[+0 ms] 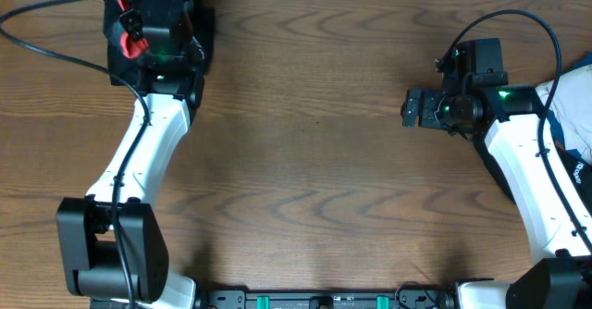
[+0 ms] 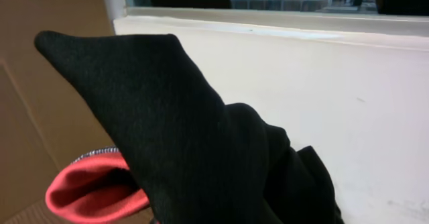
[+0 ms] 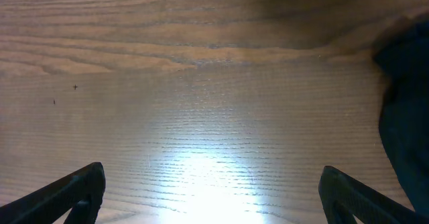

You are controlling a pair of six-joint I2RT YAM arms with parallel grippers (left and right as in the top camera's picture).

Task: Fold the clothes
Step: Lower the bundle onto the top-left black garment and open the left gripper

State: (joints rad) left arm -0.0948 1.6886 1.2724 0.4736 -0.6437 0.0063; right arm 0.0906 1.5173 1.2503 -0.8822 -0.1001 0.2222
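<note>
Two end effectors: my left end effector [image 1: 148, 18] is clamped on the black garment [image 2: 188, 137], bunched at the desk's [image 1: 305, 161] far left corner, coral band [image 2: 94, 187] showing. My right end effector [image 1: 412, 107] gapes wide and empty, well apart, with that garment across the desk to its left.

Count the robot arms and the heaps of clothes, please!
Robot arms: 2, the left arm and the right arm.
Clothes heaps: 2, the black garment with red band and the white and blue cloth on the right.
Total: 4.
</note>
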